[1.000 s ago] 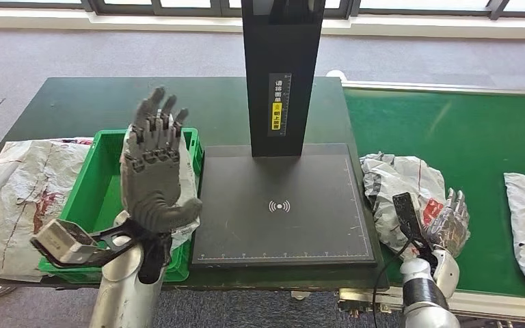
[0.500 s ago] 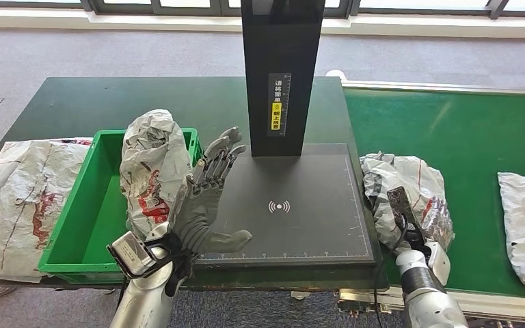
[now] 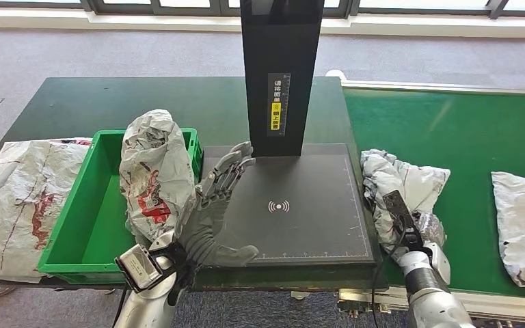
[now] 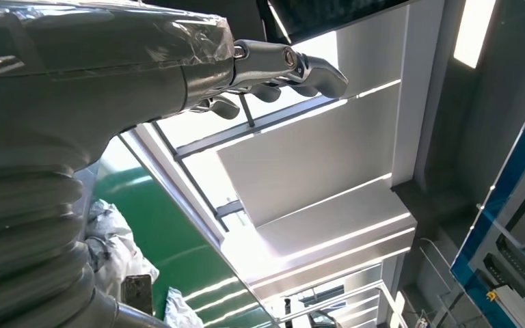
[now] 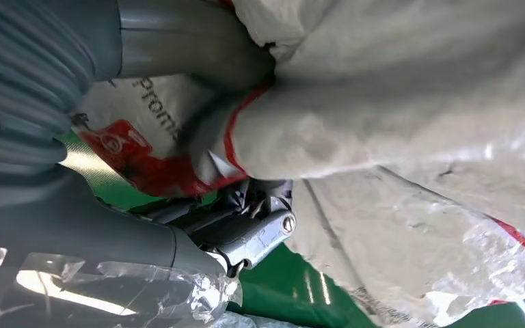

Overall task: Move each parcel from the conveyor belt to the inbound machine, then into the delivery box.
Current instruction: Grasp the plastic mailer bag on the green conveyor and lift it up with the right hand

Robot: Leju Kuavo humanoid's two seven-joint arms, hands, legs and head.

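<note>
A crumpled white parcel [image 3: 154, 174] with red print stands on end in the green delivery box [image 3: 75, 205]. My left hand [image 3: 215, 205] hovers open beside it, over the left edge of the inbound machine's black plate [image 3: 314, 225]; the left wrist view shows that left hand [image 4: 109, 61] with straight fingers [image 4: 294, 65] and nothing in it. On the green conveyor belt [image 3: 465, 137], my right hand [image 3: 425, 232] grips the near side of a second white parcel [image 3: 403, 184]. In the right wrist view a fold of the parcel [image 5: 396, 102] sits between the thumb and fingers of the right hand [image 5: 198, 232].
The machine's tall black column [image 3: 280, 68] rises at the back of the plate. A third parcel [image 3: 523, 225] lies at the belt's right edge. A flat white bag [image 3: 20, 198] lies on the dark table left of the box.
My left hand has left the parcel in the box, swung right and sunk to the plate's left edge. My right hand has pushed into the belt parcel and closed on it. The far parcel drifted left.
</note>
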